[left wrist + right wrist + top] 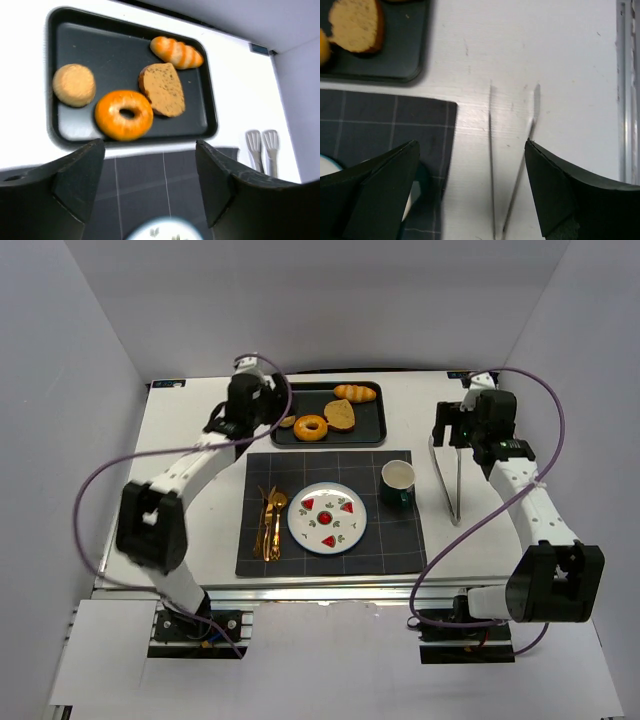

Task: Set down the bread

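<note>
Plainly the bread (123,114) is a glossy golden-orange ring with a clean hole through the middle, smaller than the plate (294,522). It lies flat at the near edge of the black tray (365,420), toward that tray's left half.

In its wrist view, the left claw (147,160) is spread wide with nothing between its fingers. It hangs over the tray's left end, and the ring sits just beyond it, apart from both fingers. The right claw (471,150) is also spread wide and grips nothing. It is over the bare white surface (410,410) to the right of the placemat. In its wrist view, a pair of thin metal tongs (459,480) lies on the surface between its fingers. Whether the claw touches the tongs cannot be told.

Nearest the arm bases, the white plate rests on the placemat and shows a red fruit pattern. Gold cutlery (270,523) lies just to its left. A dark green cup (397,495) with a white inside stands upright on the mat's far right corner.

Beyond the mat, the tray holds four pieces. The ring has a small round bun (287,422) just to its left and a brown slice (341,414) touching its right side. An oblong striped roll (355,392) lies at the far edge.
</note>
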Controlling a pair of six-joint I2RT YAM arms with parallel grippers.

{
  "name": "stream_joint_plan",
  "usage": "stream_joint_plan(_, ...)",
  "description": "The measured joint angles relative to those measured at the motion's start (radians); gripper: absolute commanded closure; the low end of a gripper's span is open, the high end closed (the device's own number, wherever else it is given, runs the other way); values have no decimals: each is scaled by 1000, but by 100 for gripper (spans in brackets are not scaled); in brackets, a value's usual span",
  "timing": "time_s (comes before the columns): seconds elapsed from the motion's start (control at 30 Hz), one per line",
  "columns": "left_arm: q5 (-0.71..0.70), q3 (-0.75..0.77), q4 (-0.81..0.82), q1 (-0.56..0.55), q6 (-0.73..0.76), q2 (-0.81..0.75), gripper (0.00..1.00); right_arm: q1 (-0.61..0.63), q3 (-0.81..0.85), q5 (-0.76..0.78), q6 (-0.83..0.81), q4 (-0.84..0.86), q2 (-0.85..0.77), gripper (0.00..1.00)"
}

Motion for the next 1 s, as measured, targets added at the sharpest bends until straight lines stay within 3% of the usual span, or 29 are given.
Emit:
stream_joint_plan(0.07, -1, -126, 22, 2, 15, -156, 25, -19, -42, -23, -60, 7, -22, 33)
stream_joint_plan(0.1, -2, -182, 29, 3, 19, -226, 44, -37, -76, -53, -111, 3, -42, 67)
stream_joint_plan(0.13, -3, -245, 40, 5, 16, -301, 60, -52, -105, -91, -158, -2, -61, 86)
stream_joint_plan(0.17, -5, -302, 51, 6, 14, -366, 78, -72, -134, -134, -196, -12, -84, 100)
stream_joint_plan(0.2, -8, -367, 55, 9, 16, -436, 95, -86, -156, -168, -229, -22, -101, 100)
stream_joint_plan(0.27, -17, -473, 55, 11, 10, -544, 100, -110, -192, -218, -277, -41, -129, 100)
stream_joint_plan(0.33, -40, -585, 39, 14, 3, -650, 100, -116, -203, -262, -315, -56, -135, 28)
stream_joint_plan(0.37, -51, -619, 32, 14, -2, -681, 90, -116, -205, -272, -319, -58, -133, 12)
stream_joint_plan(0.4, -59, -645, 26, 15, -8, -702, 59, -116, -208, -280, -322, -60, -129, 11)
stream_joint_plan(0.47, -95, -727, 3, 15, -25, -784, 26, -116, -207, -288, -333, -69, -98, 11)
stream_joint_plan(0.53, -134, -803, -34, 16, -68, -888, 20, -117, -206, -242, -307, -78, -31, 11)
stream_joint_plan(0.63, -171, -853, -56, 16, -94, -976, 19, -120, -207, -116, -233, -72, 79, 11)
stream_joint_plan(0.8, -185, -882, -81, 16, -112, -974, 19, -120, -208, -12, -200, -21, 193, 12)
stream_joint_plan(0.97, -185, -881, -86, 16, -109, -926, 19, -117, -203, 21, -167, 12, 333, 25)
stream_joint_plan(1.0, -185, -880, -86, 16, -109, -923, 19, -117, -191, 26, -160, 23, 343, 33)
